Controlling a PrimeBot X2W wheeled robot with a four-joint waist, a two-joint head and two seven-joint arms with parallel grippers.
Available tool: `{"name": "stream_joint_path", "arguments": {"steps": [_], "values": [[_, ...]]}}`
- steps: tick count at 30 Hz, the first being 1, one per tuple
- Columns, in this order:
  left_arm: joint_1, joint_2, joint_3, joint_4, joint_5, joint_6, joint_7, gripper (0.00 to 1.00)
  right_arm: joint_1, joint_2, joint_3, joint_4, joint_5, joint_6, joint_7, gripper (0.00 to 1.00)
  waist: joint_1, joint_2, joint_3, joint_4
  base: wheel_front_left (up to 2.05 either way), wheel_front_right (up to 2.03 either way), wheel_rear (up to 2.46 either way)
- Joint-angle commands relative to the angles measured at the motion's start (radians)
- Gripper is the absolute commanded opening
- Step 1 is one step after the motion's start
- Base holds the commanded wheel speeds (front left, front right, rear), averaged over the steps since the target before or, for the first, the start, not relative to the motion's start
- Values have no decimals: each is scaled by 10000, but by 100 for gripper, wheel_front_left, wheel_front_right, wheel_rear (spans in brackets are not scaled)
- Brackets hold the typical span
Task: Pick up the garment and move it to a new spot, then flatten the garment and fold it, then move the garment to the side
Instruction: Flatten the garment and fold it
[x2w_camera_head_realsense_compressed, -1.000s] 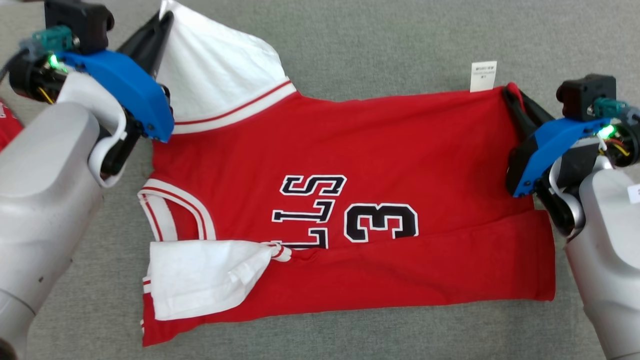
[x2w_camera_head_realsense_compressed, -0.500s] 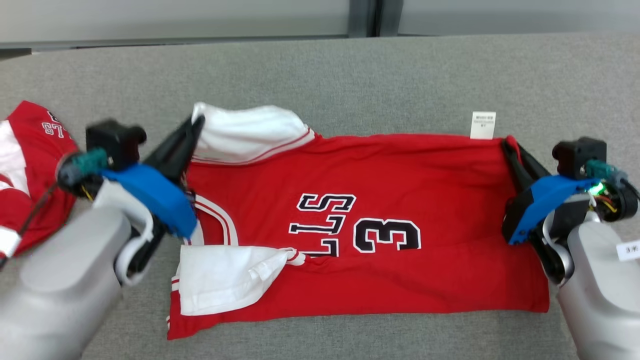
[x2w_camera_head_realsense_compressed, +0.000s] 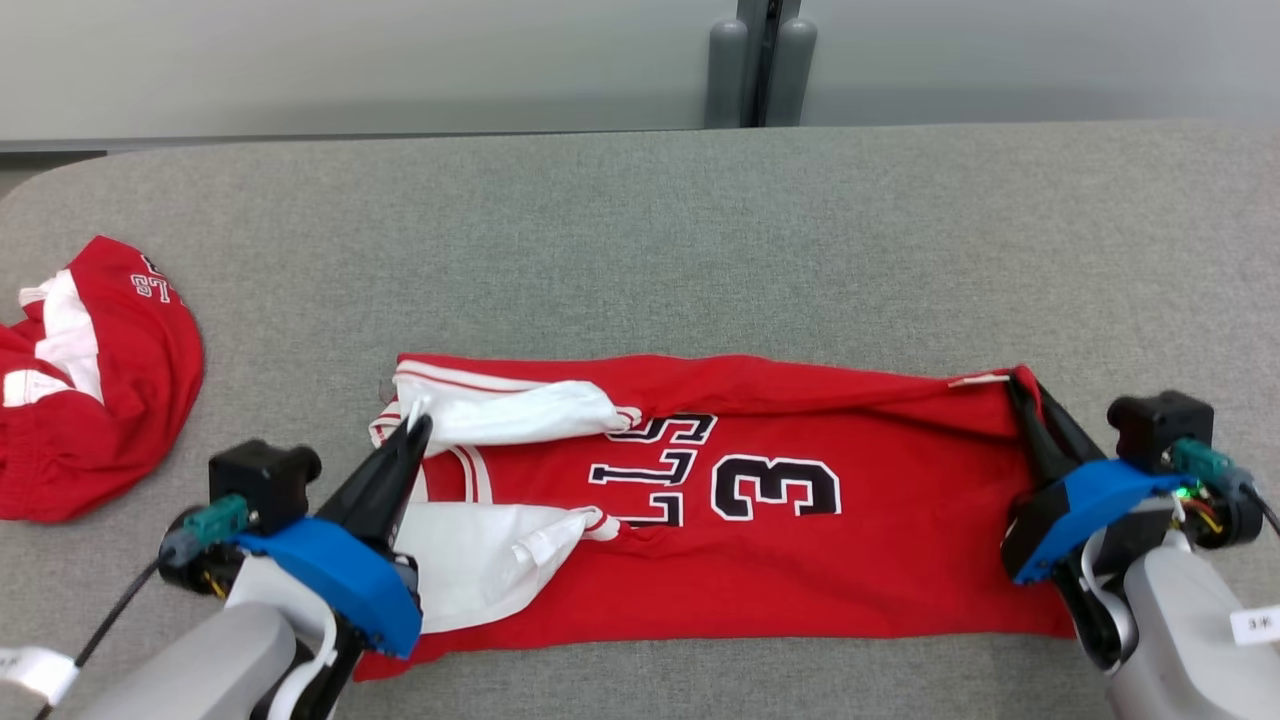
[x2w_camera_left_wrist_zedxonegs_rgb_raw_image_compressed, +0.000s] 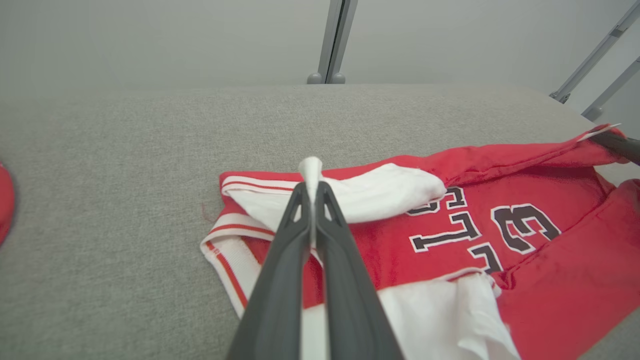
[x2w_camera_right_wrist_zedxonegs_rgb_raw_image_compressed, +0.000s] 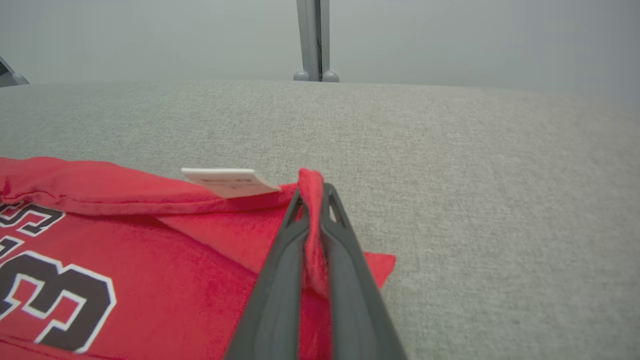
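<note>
The garment (x2w_camera_head_realsense_compressed: 820, 560) is a red jersey with white sleeves and black lettering, lying across the near part of the grey table (x2w_camera_head_realsense_compressed: 640, 250). Its far edge is lifted and folding toward me. My left gripper (x2w_camera_head_realsense_compressed: 418, 425) is shut on the white sleeve tip, seen pinched between the fingers in the left wrist view (x2w_camera_left_wrist_zedxonegs_rgb_raw_image_compressed: 311, 186). My right gripper (x2w_camera_head_realsense_compressed: 1020, 385) is shut on the red hem corner, with fabric squeezed between its fingers in the right wrist view (x2w_camera_right_wrist_zedxonegs_rgb_raw_image_compressed: 311, 192). A white label (x2w_camera_right_wrist_zedxonegs_rgb_raw_image_compressed: 227, 181) sticks out beside that corner.
A second red and white garment (x2w_camera_head_realsense_compressed: 90, 400) lies bunched at the table's left edge. A grey post (x2w_camera_head_realsense_compressed: 760, 70) stands behind the table against a pale wall. Bare grey tabletop stretches beyond the jersey.
Both grippers have pulled the jersey's far edge toward me, folding it over the lettering. The head camera has tilted up, bringing the table's far edge and the wall into view.
</note>
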Motion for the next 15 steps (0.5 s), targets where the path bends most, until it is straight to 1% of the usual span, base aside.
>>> {"name": "stream_joint_path", "arguments": {"steps": [1,4,12,13,14,15], "values": [[156,77,51,-52,7,66,-50,0,195,44,-45,-33,1,2,-87,0,1,0,-38,-3,0,0,0],[596,117,190,-298,-41,232,-73,0,526,113,-102,-105,-7,2,-262,0,1,0,-147,12,0,0,0],[1346,31,443,-448,91,418,-77,0,1218,312,-287,-341,119,2,-440,0,1,0,-363,24,0,0,0],[1386,18,529,-424,138,478,-78,0,1277,322,-299,-336,90,2,-396,28,1,0,-387,14,0,0,0],[1396,-18,647,-445,210,514,-79,63,1293,378,-302,-382,159,2,-434,100,1,0,-400,7,0,0,0],[1467,-92,790,-457,249,553,-79,100,1324,376,-326,-422,169,2,-469,100,1,0,-438,0,0,0,0]]}}
